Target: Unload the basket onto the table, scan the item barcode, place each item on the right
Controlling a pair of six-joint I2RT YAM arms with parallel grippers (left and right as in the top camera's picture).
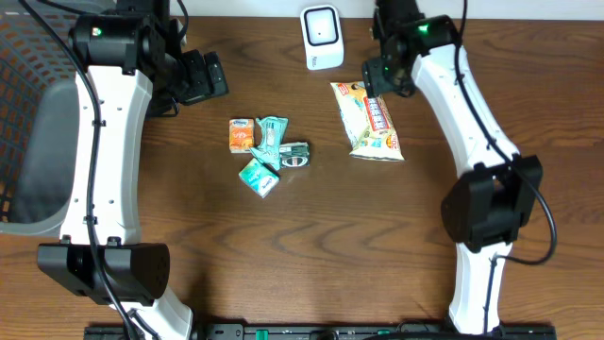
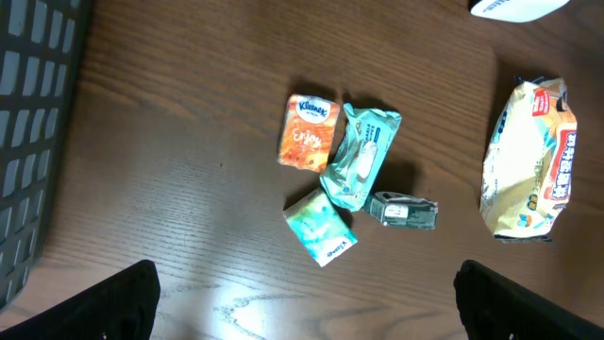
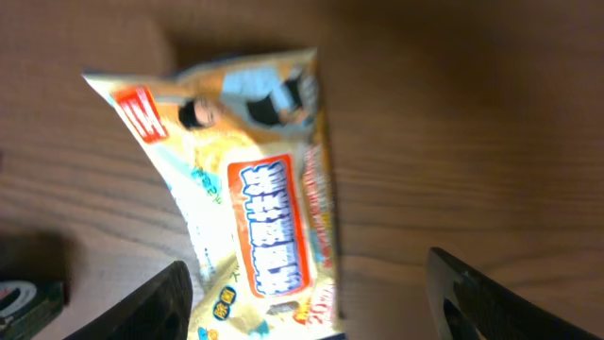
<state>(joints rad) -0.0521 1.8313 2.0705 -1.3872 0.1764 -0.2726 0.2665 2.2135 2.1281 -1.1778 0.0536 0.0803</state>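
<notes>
A grey mesh basket (image 1: 24,142) sits far left of the white scanner (image 1: 322,38). Closer to the scanner's left, the left gripper (image 1: 203,77) hangs with jaws spread wide, holding nothing. Below and left of the scanner lie an orange tissue pack (image 1: 242,134), a teal wipes pack (image 1: 271,137), a green tissue pack (image 1: 259,177) and what looks like a small dark box (image 1: 294,156) — all bunched together. Just below-right of the scanner, the yellow snack bag (image 1: 368,118) lies flat on the table (image 1: 377,236). The right gripper (image 1: 379,80) hovers over the bag's scanner-side end — fingers parted, gripping nothing.
</notes>
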